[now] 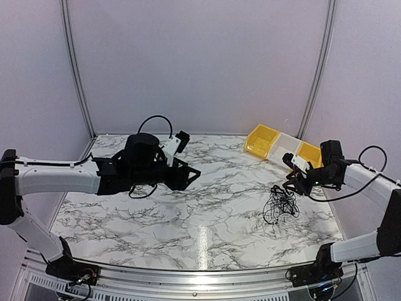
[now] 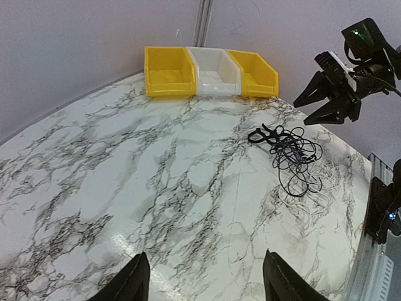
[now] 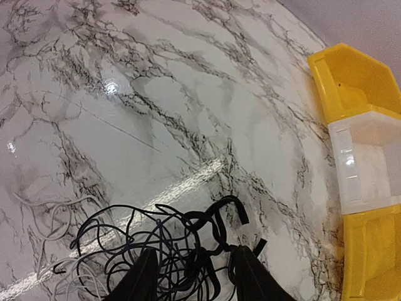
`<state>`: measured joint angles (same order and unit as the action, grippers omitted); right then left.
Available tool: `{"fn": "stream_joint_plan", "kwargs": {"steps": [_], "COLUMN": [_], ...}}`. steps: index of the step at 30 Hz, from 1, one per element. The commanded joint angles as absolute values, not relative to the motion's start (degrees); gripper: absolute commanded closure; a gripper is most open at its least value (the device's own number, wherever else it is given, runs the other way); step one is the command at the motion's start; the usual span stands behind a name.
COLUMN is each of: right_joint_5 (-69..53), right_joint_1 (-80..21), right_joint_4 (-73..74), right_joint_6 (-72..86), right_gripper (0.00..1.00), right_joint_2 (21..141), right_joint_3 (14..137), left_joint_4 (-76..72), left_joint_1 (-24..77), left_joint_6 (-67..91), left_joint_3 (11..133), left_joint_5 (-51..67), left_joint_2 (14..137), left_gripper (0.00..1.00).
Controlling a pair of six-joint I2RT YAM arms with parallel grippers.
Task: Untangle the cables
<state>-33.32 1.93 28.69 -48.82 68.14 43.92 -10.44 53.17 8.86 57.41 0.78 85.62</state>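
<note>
The left gripper hangs over mid-table, fingers spread wide, holding nothing. The right gripper hovers just above the cables, jaws apart, gripping none of them. The tangle lies on the marble table, right of centre, near yellow and white bins by pale walls.

You see the cables in a loose tangle on the right side of the marble table. Your right gripper hangs just above them; the left gripper is well apart, over the middle.
</note>
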Motion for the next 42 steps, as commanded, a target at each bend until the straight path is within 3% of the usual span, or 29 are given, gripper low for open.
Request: {"fn": "stream_joint_plan", "kwargs": {"steps": [1, 6, 9, 18, 29, 42], "right_joint_5": [-33.3, -32.1, -30.5, -27.7, -28.5, -34.5], "right_joint_1": [0.9, 0.2, 0.2, 0.2, 0.2, -6.0], "right_joint_4": [34.3, 35.0, 34.1, 31.9, 31.5, 39.0], "right_joint_6": [-54.3, -54.6, -53.7, -51.8, -49.3, -44.7], "right_gripper": [0.59, 0.65, 0.70, 0.77, 1.00, 1.00], "right_joint_2": [70.7, 74.2, 76.0, 80.1, 80.3, 71.4], "right_joint_3": [46.1, 47.7, 48.5, 49.1, 50.4, 54.1], "left_joint_4": [-10.8, -11.3, -11.2, -12.0, -12.5, -23.2], "left_joint_1": [58.9, 63.0, 64.8, 66.8, 66.7, 66.7], "left_joint_6": [15.4, 22.3, 22.9, 26.4, 30.0, 33.1], "left_joint_3": [63.5, 72.9, 77.0, 85.2, 91.9, 102.2], "left_joint_5": [-2.2, 0.5, 4.6, 3.4, -1.6, -6.7], "left_joint_2": [94.9, 107.6, 112.7, 120.7, 126.6, 136.3], "left_gripper": [0.35, 0.35, 0.24, 0.25, 0.26, 0.26]}}
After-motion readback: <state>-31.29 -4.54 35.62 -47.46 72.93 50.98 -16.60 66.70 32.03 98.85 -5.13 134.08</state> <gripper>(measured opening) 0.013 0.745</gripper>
